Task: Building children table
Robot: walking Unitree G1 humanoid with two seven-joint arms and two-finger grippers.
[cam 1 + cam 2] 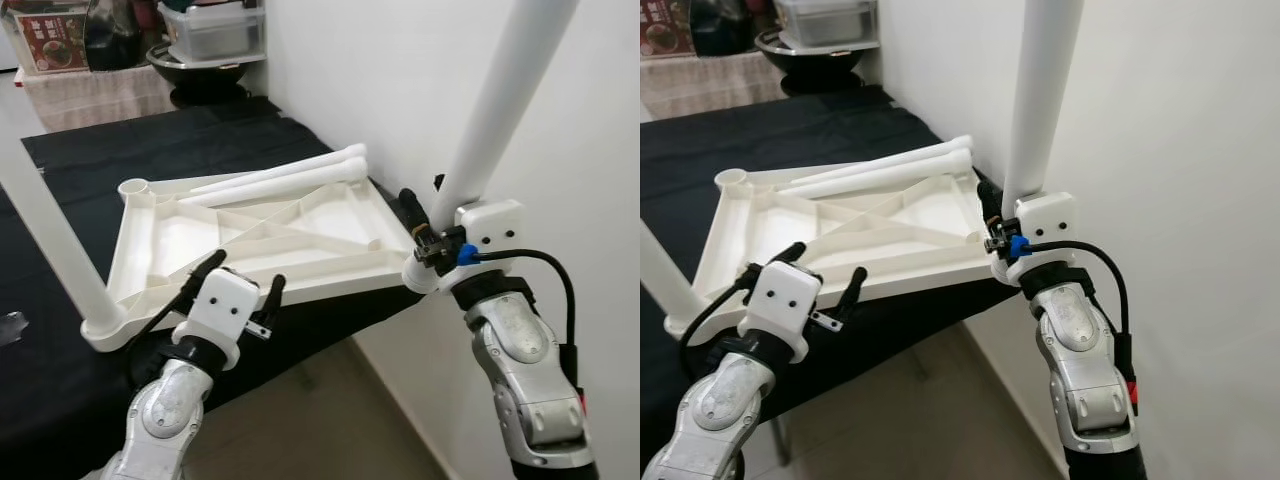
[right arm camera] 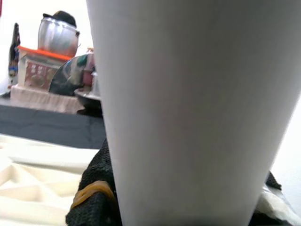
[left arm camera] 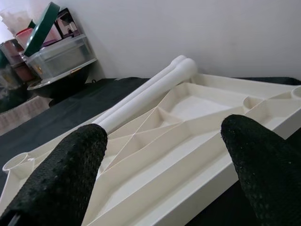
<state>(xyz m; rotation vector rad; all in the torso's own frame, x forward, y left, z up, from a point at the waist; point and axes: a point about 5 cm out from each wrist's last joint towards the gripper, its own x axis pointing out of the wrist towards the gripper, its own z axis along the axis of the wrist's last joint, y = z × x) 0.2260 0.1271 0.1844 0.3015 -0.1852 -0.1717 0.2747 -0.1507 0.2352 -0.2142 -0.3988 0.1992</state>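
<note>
Left eye view, bottom of the frame first: my left claw (image 1: 243,283) hovers released, fingers spread, at the near edge of the upturned tabletop (image 1: 300,235), touching nothing. At lower right, my right claw (image 1: 432,235) is clenched on a white leg (image 1: 500,100) that rises to the upper right, its foot in the air near the tabletop's right corner socket (image 1: 420,272). Another leg (image 1: 55,245) stands fitted at the lower left corner, and two spare legs (image 1: 290,178) lie across the far side of the tabletop.

My worry is that corner: it overhangs the edge of the black-covered surface (image 1: 120,150), so pushing or twisting the leg with nothing steadying the tabletop could tip or slide the whole piece towards the floor. The held leg also leans close to the white wall (image 1: 400,80) and could scrape it.

Beyond the surface, at the upper left, sit a clear storage box (image 1: 212,28) and a dark bowl (image 1: 205,70).
</note>
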